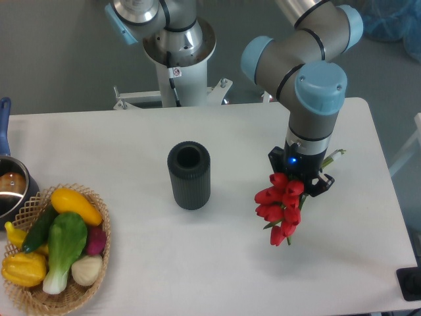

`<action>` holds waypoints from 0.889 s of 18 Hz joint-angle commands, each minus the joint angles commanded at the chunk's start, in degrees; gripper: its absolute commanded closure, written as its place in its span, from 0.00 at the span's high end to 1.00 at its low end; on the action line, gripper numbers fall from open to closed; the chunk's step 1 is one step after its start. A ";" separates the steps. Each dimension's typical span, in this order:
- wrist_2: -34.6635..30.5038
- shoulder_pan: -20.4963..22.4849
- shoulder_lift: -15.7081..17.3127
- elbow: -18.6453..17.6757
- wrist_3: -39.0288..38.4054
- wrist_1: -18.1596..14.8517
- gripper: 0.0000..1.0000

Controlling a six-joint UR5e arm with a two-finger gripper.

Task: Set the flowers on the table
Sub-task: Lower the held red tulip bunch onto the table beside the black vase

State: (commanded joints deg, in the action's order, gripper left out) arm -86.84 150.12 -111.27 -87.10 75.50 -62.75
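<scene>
Where end effector (300,179) grips: red-headed, green-stemmed flowers (280,209)

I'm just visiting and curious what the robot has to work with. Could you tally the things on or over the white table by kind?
Bunch of red tulips, held in the gripper: 1
Dark ribbed cylinder: 1
Wicker basket of vegetables: 1
Metal pot with blue handle, at the left edge of the table: 1
Total: 4

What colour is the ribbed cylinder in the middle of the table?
Dark charcoal, nearly black; the cylinder shows in the fixed camera view.
</scene>
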 joint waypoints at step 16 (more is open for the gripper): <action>0.18 -1.23 -1.76 -3.51 -2.11 2.90 0.46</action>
State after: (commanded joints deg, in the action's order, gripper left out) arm -86.66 148.89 -113.03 -90.61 73.39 -59.85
